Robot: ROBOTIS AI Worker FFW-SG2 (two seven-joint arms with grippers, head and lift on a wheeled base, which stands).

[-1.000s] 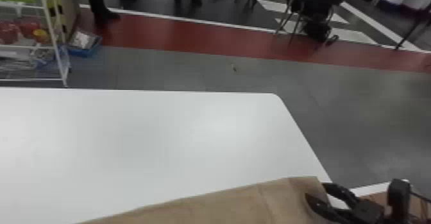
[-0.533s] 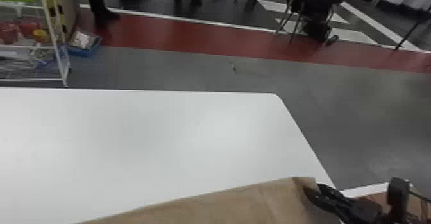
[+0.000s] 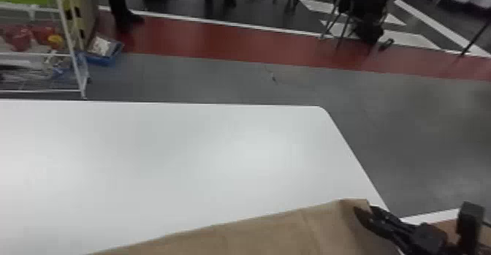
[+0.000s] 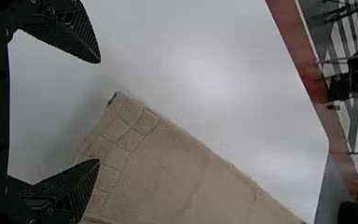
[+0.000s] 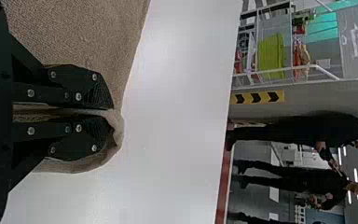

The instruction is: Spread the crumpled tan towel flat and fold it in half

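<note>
Table point(image 3: 182, 155) lies open beyond towel point(image 3: 255, 239), right gripper point(image 3: 362, 208) pinching its edge, left gripper point(image 4: 99, 111) spread.

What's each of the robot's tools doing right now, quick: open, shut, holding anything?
Left tool: open, holding nothing.
Right tool: closed, pinching the tan towel.

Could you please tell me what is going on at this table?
The robot is working on the tan towel, which lies along the near part of the white table. Its right gripper has pinched the towel near a corner, while its open left gripper is at another corner, not gripping it. The towel looks largely spread out there.
</note>
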